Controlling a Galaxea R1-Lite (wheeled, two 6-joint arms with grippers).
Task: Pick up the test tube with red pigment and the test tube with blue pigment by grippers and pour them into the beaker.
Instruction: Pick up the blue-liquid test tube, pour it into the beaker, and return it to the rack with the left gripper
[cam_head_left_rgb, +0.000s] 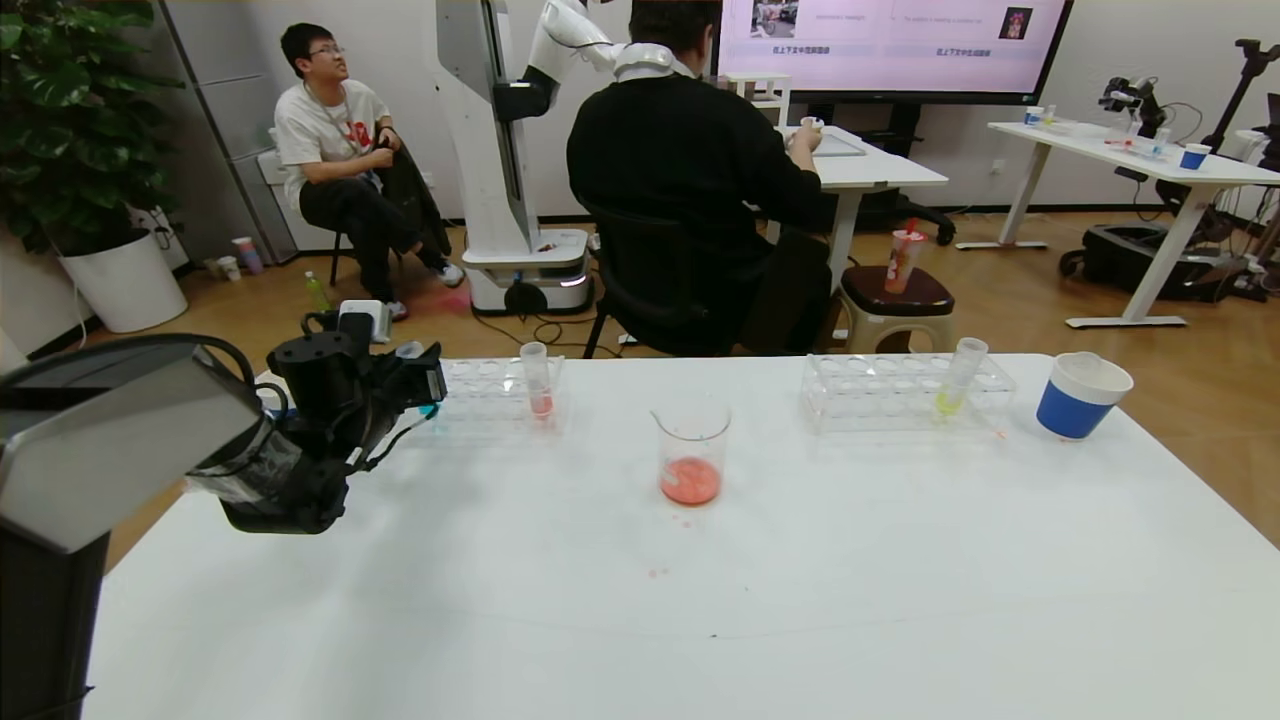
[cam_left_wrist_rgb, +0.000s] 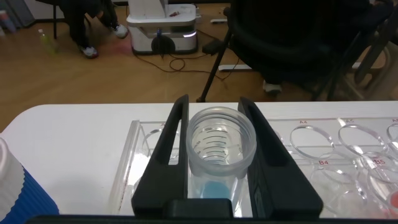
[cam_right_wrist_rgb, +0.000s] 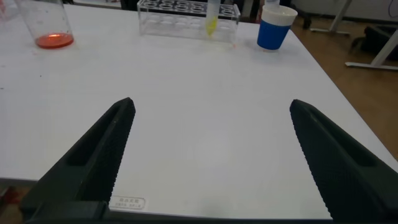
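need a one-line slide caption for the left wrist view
Left hand closed around the slim clear test tube with blue pigment in its clear plastic rack.

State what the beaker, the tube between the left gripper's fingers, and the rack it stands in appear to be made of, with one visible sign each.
Beaker: probably glass, clear and glossy, thin rim with spout. Test tube with blue pigment, between the left gripper's fingers: likely plastic, cloudy-clear, printed measuring lines on its wall. Rack: seemingly clear acrylic, flat glossy plate with round holes and printed labels.
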